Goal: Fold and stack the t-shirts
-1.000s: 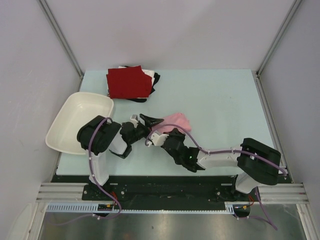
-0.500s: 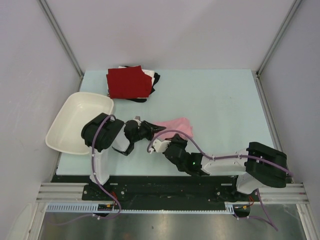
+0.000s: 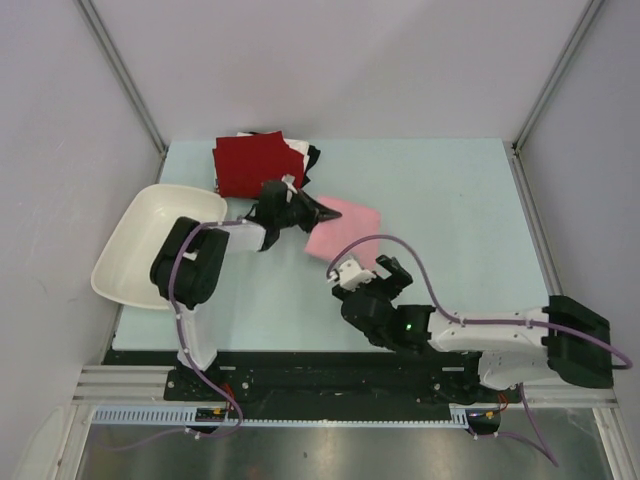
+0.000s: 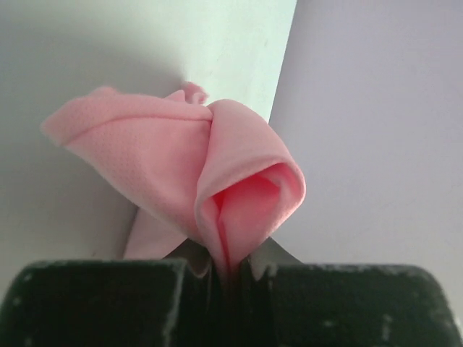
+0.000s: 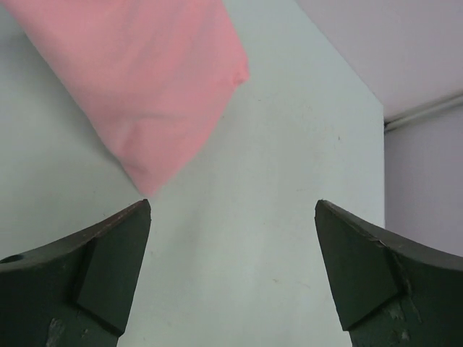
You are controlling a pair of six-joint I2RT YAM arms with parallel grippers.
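Left gripper [image 3: 300, 212] extended far, pinching the pink t-shirt [image 3: 342, 226]
Right gripper [image 3: 372, 272] gapes empty nearer, apparently clear of it.

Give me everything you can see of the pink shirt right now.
The pink t-shirt is soft, plain light pink cloth, folded into a small bundle. The left gripper is shut on a bunched, curled edge at one end; the rest hangs from the gripper. The open right gripper is clear of it.
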